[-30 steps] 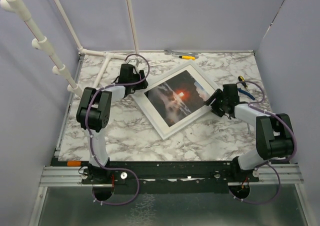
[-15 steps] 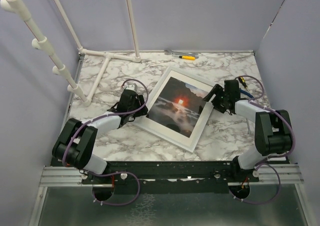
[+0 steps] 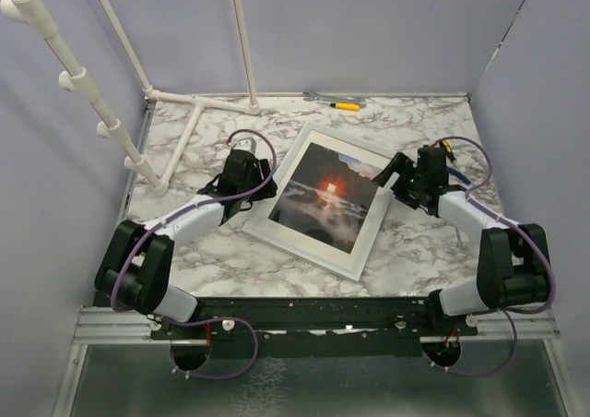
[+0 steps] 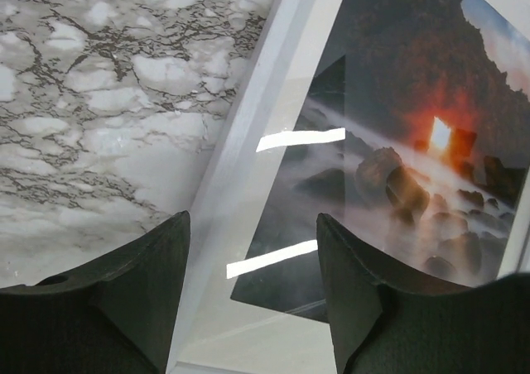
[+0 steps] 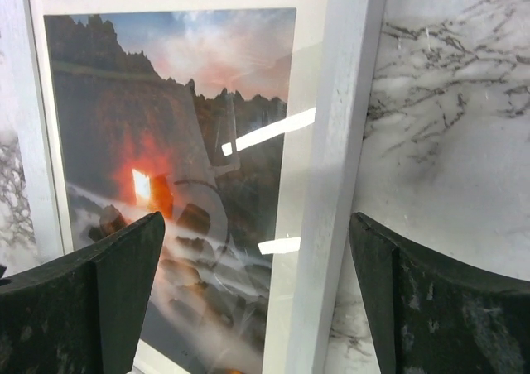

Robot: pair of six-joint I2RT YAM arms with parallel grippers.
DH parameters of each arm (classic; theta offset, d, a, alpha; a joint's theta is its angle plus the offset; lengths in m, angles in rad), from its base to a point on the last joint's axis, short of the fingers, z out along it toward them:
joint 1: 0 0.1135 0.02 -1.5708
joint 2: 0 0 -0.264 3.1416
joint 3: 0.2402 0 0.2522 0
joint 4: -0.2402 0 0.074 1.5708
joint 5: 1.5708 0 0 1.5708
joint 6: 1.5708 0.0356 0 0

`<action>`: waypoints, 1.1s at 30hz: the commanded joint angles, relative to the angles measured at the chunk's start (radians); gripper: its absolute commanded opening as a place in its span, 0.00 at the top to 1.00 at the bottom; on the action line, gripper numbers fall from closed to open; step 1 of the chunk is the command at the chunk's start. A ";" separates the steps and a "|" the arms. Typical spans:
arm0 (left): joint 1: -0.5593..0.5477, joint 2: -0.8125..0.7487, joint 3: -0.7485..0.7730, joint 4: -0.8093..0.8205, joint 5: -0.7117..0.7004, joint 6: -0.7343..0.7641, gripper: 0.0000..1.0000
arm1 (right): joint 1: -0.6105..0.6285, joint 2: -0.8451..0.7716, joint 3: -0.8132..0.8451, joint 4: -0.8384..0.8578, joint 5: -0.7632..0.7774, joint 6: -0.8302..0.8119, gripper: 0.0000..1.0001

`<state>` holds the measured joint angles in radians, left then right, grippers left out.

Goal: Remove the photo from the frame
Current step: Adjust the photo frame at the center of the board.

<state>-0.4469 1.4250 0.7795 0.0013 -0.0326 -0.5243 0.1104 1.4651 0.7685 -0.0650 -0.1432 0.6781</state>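
the marble tabletop (image 3: 230,260), walled by lilac panels (image 3: 369,29), bore the frame (image 3: 304,255) flat, the photo (image 3: 327,197) inside; left gripper (image 4: 252,242) and right gripper (image 5: 257,250) gaped, holding nothing

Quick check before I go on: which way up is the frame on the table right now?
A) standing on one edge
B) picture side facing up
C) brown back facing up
B: the frame lies picture side up, with the photo showing in its middle, in the top view and both wrist views.
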 commanded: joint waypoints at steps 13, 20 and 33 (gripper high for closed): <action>-0.022 0.222 0.086 0.014 -0.054 0.123 0.40 | 0.013 -0.131 -0.092 -0.098 -0.037 -0.064 0.11; -0.083 0.291 0.156 -0.062 -0.181 0.172 0.53 | 0.049 -0.101 -0.092 -0.083 -0.035 -0.066 0.16; -0.096 0.307 0.227 -0.132 -0.246 0.191 0.88 | 0.063 -0.187 -0.074 -0.091 -0.072 -0.126 0.24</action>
<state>-0.5488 1.7409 0.9855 -0.1242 -0.2119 -0.3084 0.1646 1.3445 0.6804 -0.1448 -0.1844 0.5999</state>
